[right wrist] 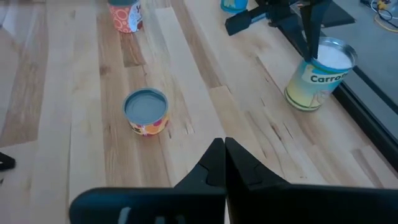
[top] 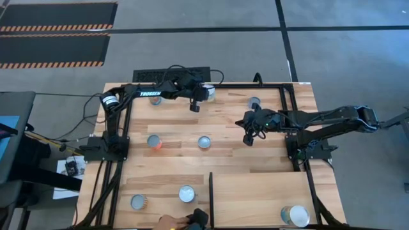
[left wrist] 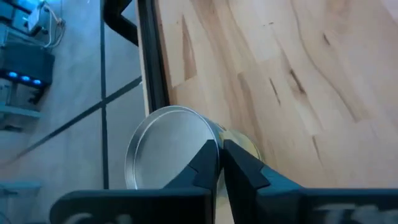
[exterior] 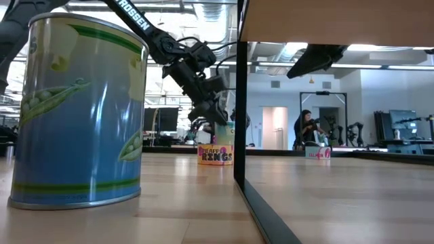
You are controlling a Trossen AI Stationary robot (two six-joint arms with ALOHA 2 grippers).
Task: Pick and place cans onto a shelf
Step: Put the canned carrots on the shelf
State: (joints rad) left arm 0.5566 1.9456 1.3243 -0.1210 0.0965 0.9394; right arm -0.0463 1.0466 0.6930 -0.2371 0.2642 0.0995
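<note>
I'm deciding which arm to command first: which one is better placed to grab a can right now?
Probably the left. Its gripper hangs at the carrots can by the table's far edge, fingers together. The right gripper hovers over bare wood, also shut, with no can under it.

Cans (top: 186, 193): eight in sight from above — seven on the open desk (top: 255, 147), one on the shelf (top: 255, 198)
Shelf: one
Black divider (top: 211, 198): one
Arms: two — each with one claw
Person in the room behind (exterior: 306, 129): one

Blue pea can (exterior: 78, 112) looms beside the black divider (exterior: 239, 95) (shelf's edge).
</note>
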